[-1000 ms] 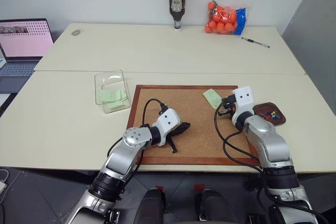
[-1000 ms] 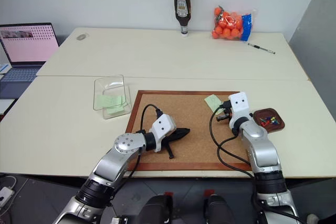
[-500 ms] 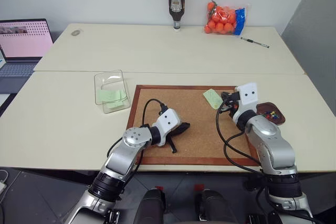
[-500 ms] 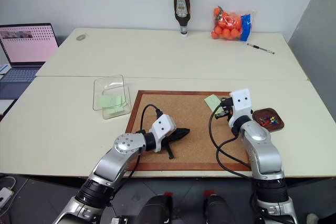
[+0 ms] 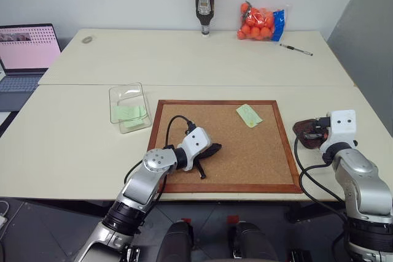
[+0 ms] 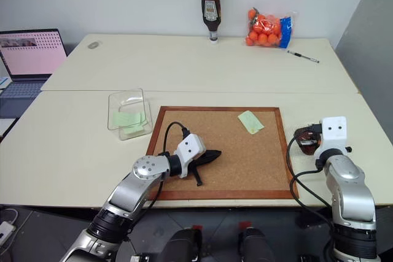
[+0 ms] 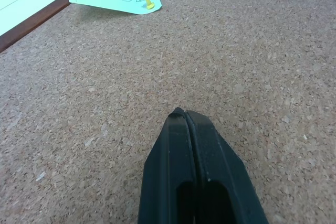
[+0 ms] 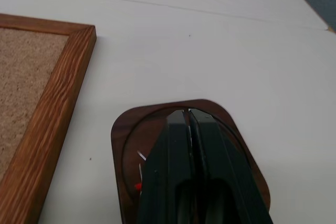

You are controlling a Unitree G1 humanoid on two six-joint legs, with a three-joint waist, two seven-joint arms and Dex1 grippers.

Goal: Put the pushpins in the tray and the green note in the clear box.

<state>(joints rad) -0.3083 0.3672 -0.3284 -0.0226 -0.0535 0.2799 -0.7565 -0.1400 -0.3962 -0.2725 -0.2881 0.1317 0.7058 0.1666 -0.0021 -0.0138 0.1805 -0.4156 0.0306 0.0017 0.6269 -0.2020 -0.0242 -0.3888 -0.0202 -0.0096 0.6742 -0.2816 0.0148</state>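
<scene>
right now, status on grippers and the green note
Left gripper shut, over corkboard. Right gripper shut, over tray. Green note on board, yellow pin in it.

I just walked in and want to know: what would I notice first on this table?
Probably the big corkboard in the middle, with a green note pinned near its far right corner by a yellow pushpin. The left gripper rests on the cork, jaws shut, and the right gripper hangs shut over the small brown tray just right of the board. A bright bag of oranges sits at the far edge.
</scene>
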